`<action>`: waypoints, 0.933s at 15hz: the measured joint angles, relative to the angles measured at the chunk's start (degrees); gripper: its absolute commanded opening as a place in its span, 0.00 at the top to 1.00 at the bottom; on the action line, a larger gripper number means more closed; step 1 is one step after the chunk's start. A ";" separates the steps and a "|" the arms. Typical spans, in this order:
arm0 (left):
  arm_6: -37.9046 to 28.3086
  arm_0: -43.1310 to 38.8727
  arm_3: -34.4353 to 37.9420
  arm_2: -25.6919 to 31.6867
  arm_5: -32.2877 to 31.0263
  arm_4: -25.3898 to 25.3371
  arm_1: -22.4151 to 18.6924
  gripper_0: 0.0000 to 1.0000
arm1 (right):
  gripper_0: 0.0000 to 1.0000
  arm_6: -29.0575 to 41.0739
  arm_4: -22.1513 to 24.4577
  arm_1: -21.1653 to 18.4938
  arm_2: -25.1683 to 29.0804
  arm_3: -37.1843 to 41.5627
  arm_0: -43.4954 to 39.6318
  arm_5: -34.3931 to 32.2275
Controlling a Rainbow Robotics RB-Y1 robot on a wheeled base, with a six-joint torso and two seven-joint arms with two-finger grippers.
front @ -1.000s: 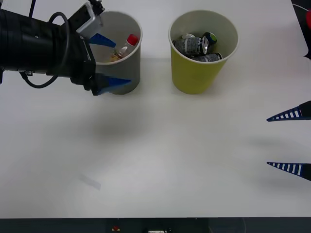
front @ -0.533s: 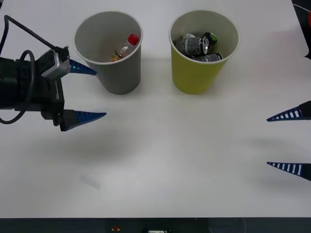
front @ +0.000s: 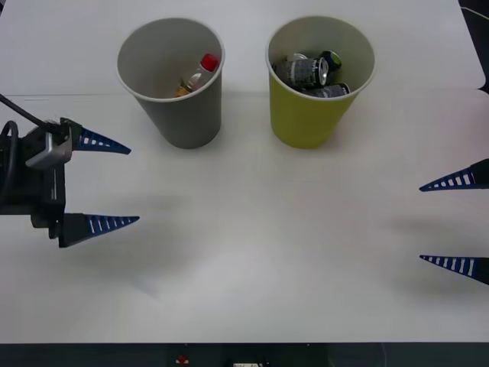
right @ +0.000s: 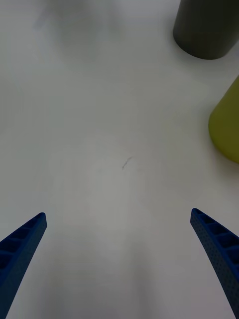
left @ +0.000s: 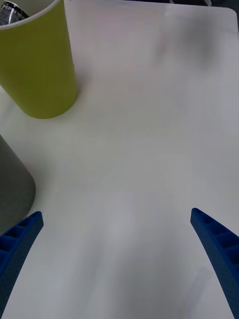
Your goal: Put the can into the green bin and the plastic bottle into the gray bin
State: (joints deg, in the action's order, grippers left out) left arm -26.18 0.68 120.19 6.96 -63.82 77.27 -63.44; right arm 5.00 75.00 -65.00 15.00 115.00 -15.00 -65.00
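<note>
Three camera views of one white table, one from above and two from the wrists.

The front view looks forward and down from above the arms, taking in the whole tabletop, with the gray bin and the green bin in the upper half of the frame. Each wrist view sits above the table, looking down at it on a slant. Both wrist views share the two bins: gray bin and green bin in the right, green bin and gray bin in the left.
</note>
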 measured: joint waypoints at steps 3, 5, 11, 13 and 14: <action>2.79 -3.94 0.05 2.05 0.08 -2.24 -2.24 0.00 | 0.00 0.00 0.00 0.00 0.00 0.00 0.00 0.00; 5.24 -6.61 -0.04 3.32 0.10 -4.12 -4.08 0.00 | 0.00 0.00 0.00 0.00 0.00 0.00 0.00 0.00; 6.95 -11.86 -0.04 5.95 0.09 -5.53 -6.51 0.00 | 0.00 0.00 0.00 0.00 0.00 0.00 0.00 0.00; 7.18 -12.18 -0.04 6.13 0.09 -5.56 -6.53 0.00 | 0.00 0.00 0.00 0.00 0.00 0.00 0.00 0.00; 7.20 -12.20 -0.04 6.14 0.10 -5.56 -6.53 0.00 | 0.00 0.00 0.00 0.00 0.00 0.00 0.00 0.00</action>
